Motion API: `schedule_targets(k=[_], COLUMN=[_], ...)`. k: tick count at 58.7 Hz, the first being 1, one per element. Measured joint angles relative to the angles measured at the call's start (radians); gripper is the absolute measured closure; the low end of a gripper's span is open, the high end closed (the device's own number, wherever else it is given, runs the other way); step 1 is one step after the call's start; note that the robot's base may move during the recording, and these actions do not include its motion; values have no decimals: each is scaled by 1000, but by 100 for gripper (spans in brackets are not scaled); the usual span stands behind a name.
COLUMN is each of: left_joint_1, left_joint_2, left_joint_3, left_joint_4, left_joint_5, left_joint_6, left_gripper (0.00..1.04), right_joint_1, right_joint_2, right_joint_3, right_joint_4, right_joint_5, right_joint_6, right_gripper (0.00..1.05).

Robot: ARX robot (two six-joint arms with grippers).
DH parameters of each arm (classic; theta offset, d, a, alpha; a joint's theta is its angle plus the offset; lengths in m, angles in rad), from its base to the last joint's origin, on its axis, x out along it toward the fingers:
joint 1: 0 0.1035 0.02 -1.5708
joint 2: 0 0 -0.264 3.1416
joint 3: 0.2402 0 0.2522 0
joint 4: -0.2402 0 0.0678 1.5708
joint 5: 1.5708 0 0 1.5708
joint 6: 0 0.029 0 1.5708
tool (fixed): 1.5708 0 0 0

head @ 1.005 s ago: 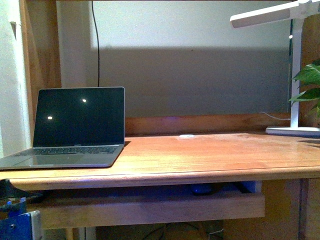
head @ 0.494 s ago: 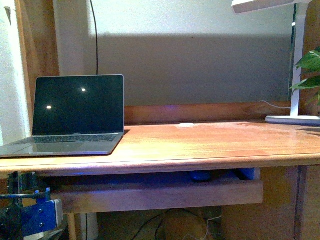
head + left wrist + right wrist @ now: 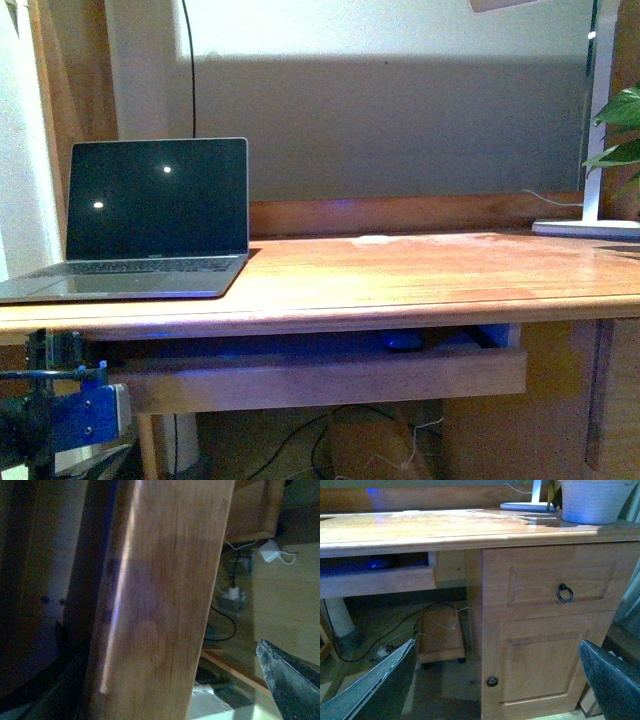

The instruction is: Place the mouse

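The mouse (image 3: 403, 342) is a small dark oval lying in the pull-out tray (image 3: 320, 378) under the desk top, right of the middle. The right wrist view shows it as a dark bluish lump (image 3: 376, 562) inside that tray. My left arm (image 3: 85, 415) is low at the far left, below the tray's end. My left gripper (image 3: 175, 685) is open, close against a wooden board (image 3: 160, 600), with one dark finger (image 3: 290, 680) showing. My right gripper (image 3: 492, 680) is open and holds nothing, facing the desk's cupboard door (image 3: 540, 665), well away from the mouse.
An open laptop (image 3: 150, 225) stands on the left of the desk top (image 3: 420, 275). A lamp base (image 3: 590, 228) and a plant (image 3: 620, 130) are at the right, with a small white disc (image 3: 372, 239) at the back. Cables and a small wooden trolley (image 3: 440, 635) lie under the desk.
The front view has sunk, so the desk and laptop sit higher in the picture. My left arm has come up further into view at the bottom left.
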Motion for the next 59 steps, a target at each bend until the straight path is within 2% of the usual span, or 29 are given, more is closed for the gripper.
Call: schedule_targets(k=[10, 17, 36, 48, 59], left_joint_1=[-23, -54, -155, -195, -230], left_joint_2=[-145, -249, -446, -535, -610], left_joint_3=[-77, -153, -327, -372, -384], left_joint_4=[-216, -310, -378, -409, -450], left_joint_5=[-13, 21, 80, 116, 188], left_joint_6=[-140, -232, -491, -660, -855], left_gripper=[8, 8, 8, 8, 8], right_joint_1=[0, 0, 0, 0, 0], right_joint_2=[0, 0, 0, 0, 0], right_joint_3=[0, 0, 0, 0, 0], right_joint_4=[0, 0, 0, 0, 0], right_joint_5=[0, 0, 0, 0, 0], right_joint_6=[0, 0, 0, 0, 0], right_gripper=[7, 7, 7, 7, 7])
